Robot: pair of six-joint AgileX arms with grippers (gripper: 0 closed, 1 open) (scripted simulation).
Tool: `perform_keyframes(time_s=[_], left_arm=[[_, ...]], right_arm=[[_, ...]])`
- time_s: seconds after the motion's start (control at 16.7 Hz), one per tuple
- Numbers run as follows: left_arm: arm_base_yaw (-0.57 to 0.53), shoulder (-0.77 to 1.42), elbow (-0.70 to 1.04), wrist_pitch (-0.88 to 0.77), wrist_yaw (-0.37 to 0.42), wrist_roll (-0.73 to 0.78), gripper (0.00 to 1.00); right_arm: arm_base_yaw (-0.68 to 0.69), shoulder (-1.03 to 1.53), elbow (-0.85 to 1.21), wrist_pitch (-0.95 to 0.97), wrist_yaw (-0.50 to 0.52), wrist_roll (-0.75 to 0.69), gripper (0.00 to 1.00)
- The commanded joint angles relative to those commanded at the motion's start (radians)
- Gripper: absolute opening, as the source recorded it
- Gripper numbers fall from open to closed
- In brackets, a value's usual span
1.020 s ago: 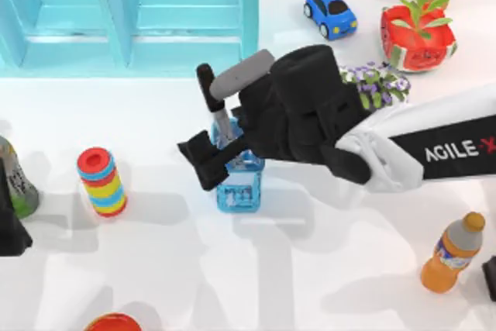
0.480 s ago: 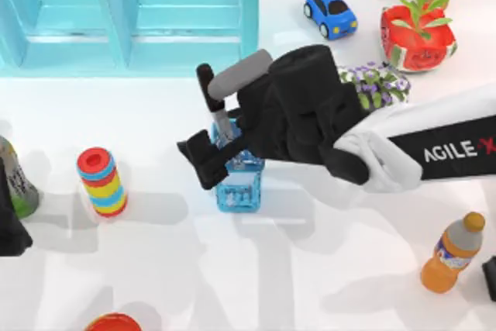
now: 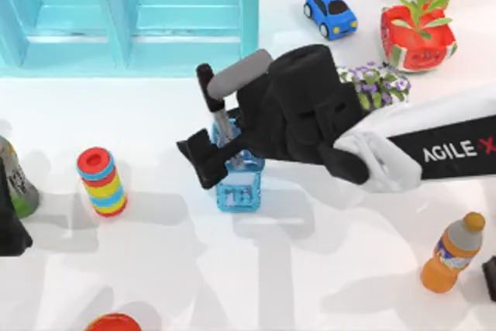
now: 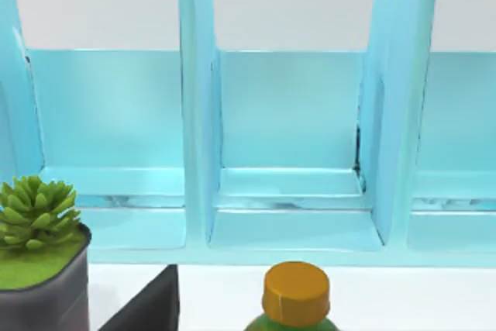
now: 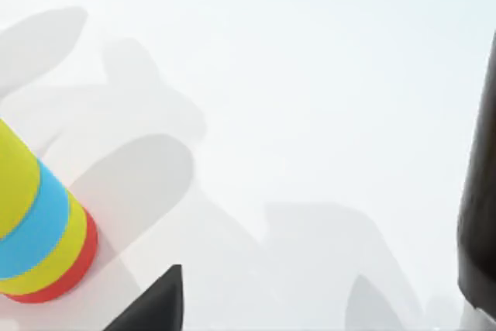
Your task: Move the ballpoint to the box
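Observation:
The ballpoint (image 3: 207, 87) leans over the small clear-blue box (image 3: 240, 191) at the table's middle. Its black upper part points up and away, and its silvery barrel runs down into my right gripper (image 3: 218, 156). That gripper hovers just above the box and looks shut on the barrel. In the right wrist view the ballpoint (image 5: 477, 191) stands at the frame's edge, and one black fingertip (image 5: 159, 308) shows above the white table. My left gripper (image 3: 8, 230) is parked at the table's left edge.
A striped red, yellow and blue cylinder (image 3: 101, 181) stands left of the box. The cyan shelf (image 3: 132, 13) spans the back left. A blue toy car (image 3: 331, 12), a watermelon planter (image 3: 416, 32) and an orange bottle (image 3: 453, 253) are at the right, a green bottle (image 3: 15, 180) at the left.

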Motion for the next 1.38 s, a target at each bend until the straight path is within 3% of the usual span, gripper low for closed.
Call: perform_keyframes(time_s=[0.54, 1.08, 1.38], left_arm=[[0.0, 0.0, 0.0, 0.0, 0.0, 0.0, 1.0], [0.0, 0.0, 0.0, 0.0, 0.0, 0.0, 1.0], [0.0, 0.0, 0.0, 0.0, 0.0, 0.0, 1.0]], right_arm=[[-0.018, -0.04, 0.008, -0.038, -0.03, -0.015, 0.0], [-0.296, -0.432, 0.035, -0.534, -0.256, -0.183, 0.0], [-0.358, -0.515, 0.035, -0.62, -0.306, -0.22, 0.0]])
